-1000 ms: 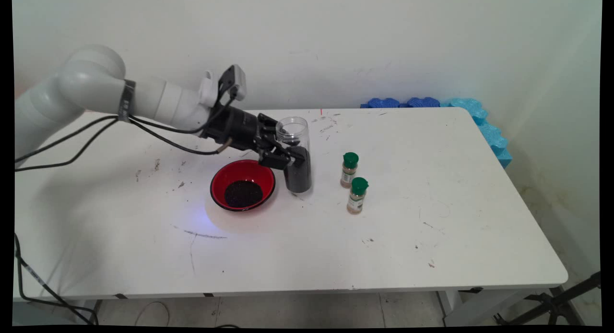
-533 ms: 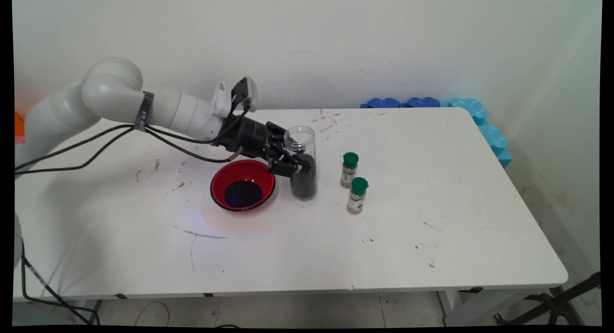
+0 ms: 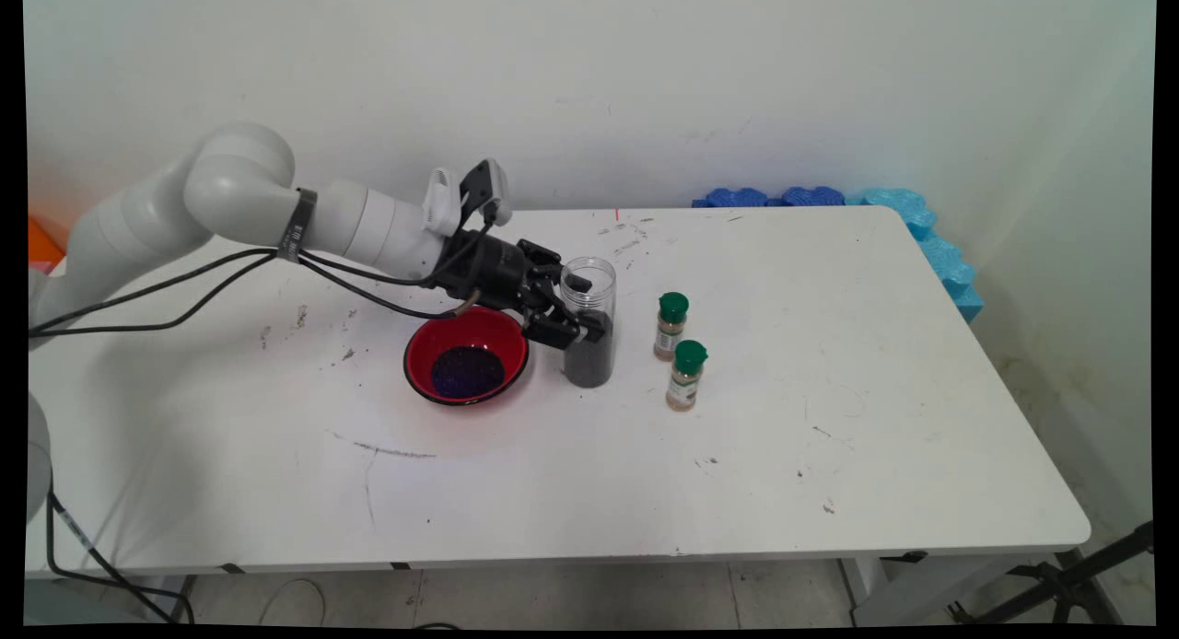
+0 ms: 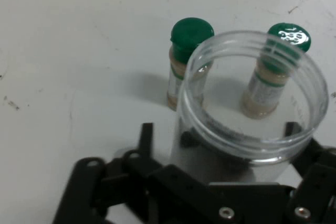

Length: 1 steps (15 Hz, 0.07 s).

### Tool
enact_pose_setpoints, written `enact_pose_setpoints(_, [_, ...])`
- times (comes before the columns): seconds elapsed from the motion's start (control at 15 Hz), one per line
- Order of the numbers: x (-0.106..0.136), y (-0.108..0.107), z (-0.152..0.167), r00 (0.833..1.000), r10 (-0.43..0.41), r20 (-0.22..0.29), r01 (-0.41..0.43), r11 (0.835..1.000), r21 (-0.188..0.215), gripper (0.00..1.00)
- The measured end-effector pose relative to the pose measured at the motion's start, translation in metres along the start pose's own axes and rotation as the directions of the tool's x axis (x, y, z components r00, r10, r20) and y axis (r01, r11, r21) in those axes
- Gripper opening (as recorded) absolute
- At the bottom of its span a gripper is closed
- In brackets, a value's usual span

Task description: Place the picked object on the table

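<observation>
My gripper [image 3: 578, 323] is open around a clear plastic jar [image 3: 590, 289], open at the top and about half full of dark grains. The jar stands upright, at or just above the table, right beside a red bowl [image 3: 416, 344] that holds a heap of the same dark grains. In the hand view the jar's open mouth [image 4: 252, 129] fills the middle, with my gripper [image 4: 218, 132] around its lower body. Beyond it stand two small spice bottles with green caps [image 4: 185, 64] [image 4: 274, 72].
The two spice bottles [image 3: 671, 326] [image 3: 686, 375] stand just right of the jar. Blue foam pieces [image 3: 921, 234] lie past the white table's [image 3: 829, 455] far right corner. Black cables hang from the arm over the table's left side.
The gripper has carried the jar a little right and down, away from over the bowl's edge, and the jar now stands upright.
</observation>
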Motion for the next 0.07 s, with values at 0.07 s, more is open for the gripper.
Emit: enact_pose_setpoints(0.07, [-0.0003,-0.0002,0.0012,1.0,-0.001,0.0,0.001,1.0,0.0,1.0])
